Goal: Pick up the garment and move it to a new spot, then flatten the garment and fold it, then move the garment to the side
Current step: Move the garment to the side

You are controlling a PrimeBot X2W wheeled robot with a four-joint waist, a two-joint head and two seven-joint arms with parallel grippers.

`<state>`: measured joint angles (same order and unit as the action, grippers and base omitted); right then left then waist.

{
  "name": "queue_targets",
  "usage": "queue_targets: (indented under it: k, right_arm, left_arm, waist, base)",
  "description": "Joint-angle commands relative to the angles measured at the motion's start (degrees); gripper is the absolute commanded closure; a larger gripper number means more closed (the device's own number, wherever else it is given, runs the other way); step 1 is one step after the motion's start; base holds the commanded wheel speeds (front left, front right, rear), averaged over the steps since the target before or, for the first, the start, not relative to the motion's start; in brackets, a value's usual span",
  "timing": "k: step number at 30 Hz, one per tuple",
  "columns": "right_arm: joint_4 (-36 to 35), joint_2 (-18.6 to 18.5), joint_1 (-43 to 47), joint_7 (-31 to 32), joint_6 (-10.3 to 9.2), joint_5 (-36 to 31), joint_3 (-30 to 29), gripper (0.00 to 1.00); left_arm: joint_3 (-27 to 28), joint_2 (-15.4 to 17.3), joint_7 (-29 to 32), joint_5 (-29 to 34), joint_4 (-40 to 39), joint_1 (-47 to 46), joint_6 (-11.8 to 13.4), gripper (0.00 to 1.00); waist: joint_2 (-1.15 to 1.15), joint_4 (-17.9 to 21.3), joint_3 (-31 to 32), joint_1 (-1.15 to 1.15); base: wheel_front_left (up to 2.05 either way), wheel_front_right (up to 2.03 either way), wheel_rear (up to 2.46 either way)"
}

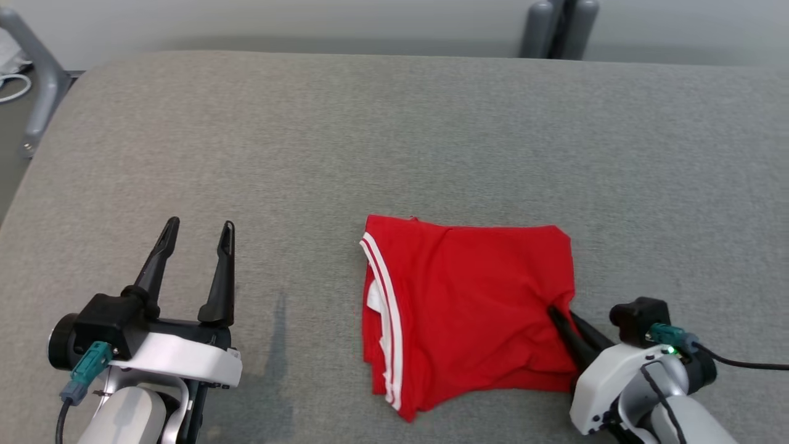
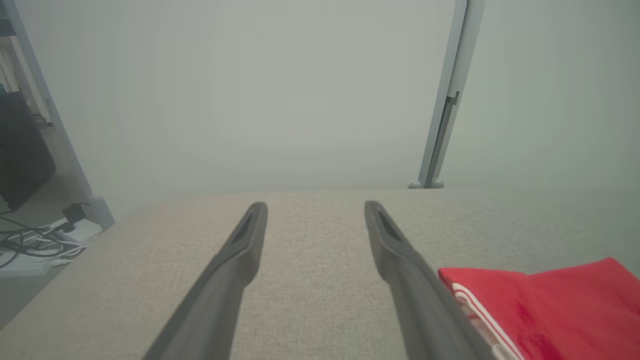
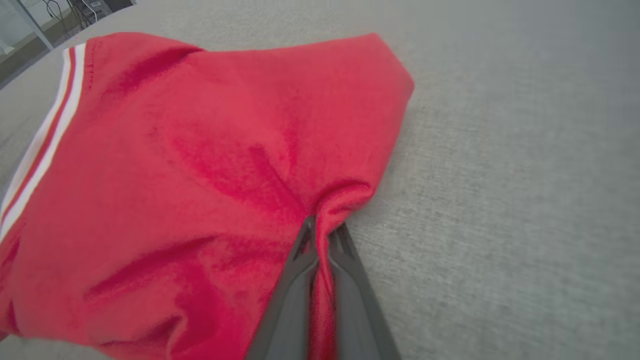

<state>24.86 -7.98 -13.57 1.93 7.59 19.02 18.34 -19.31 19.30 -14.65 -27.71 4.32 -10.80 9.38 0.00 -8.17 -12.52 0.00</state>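
Observation:
The garment [image 1: 468, 296] is a red folded piece with white stripes along its left edge, lying on the grey table in front of me. My right gripper [image 1: 558, 313] is shut on the garment's right edge, and the cloth puckers around the fingertips [image 3: 322, 230]. The pinched fold of the garment [image 3: 225, 165] rises slightly there. My left gripper [image 1: 200, 231] stands open over bare table to the left of the cloth, nothing between its fingers [image 2: 240, 250]. A corner of the garment [image 2: 550, 300] lies to the right of that gripper.
The grey padded table [image 1: 394, 135] stretches wide behind and to both sides of the cloth. A grey frame post [image 1: 37, 80] stands off the back left corner, another post [image 1: 558, 28] behind the far edge. Cables [image 2: 35, 240] lie on the floor at the left.

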Motion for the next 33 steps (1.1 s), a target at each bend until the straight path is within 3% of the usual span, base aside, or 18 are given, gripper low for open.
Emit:
queue_targets:
  k: [1,12,20,26,33]
  right_arm:
    - [-1.49,-2.23,-0.34,-0.32,-0.17,-1.18,-0.44,1.0]
    - [-13.94,-9.14,1.54,1.11,-0.11,-6.03,-5.21,1.0]
    - [-23.28,-14.83,-1.89,3.09,-0.12,-8.35,-9.13,1.0]
    - [-27.67,-19.69,-4.42,4.23,-0.11,-8.44,-12.23,1.0]
    - [-24.2,-25.39,-7.99,3.83,-0.11,-6.46,-18.89,1.0]
  left_arm:
    - [0.64,0.72,-0.22,0.38,-0.46,-0.36,-0.18,0.0]
    - [1.23,1.97,-0.07,1.14,-4.56,-1.25,0.48,0.0]
    - [1.19,3.84,1.49,2.21,-7.53,-3.91,0.06,0.0]
    - [0.93,5.16,2.88,2.69,-8.89,-5.42,-0.11,0.0]
    - [0.5,6.19,4.2,3.05,-10.01,-6.65,-0.38,0.0]
  waist:
    - [0.0,2.62,-0.61,0.0]
    - [0.0,12.87,-4.43,0.0]
    - [0.0,20.15,-9.43,0.0]
    - [0.0,23.0,-11.51,0.0]
    - [0.0,24.05,-13.93,0.0]
  base:
    - [0.0,0.0,0.0]
    - [0.0,0.0,0.0]
    - [0.0,0.0,0.0]
    - [0.0,0.0,0.0]
    - [0.0,0.0,0.0]
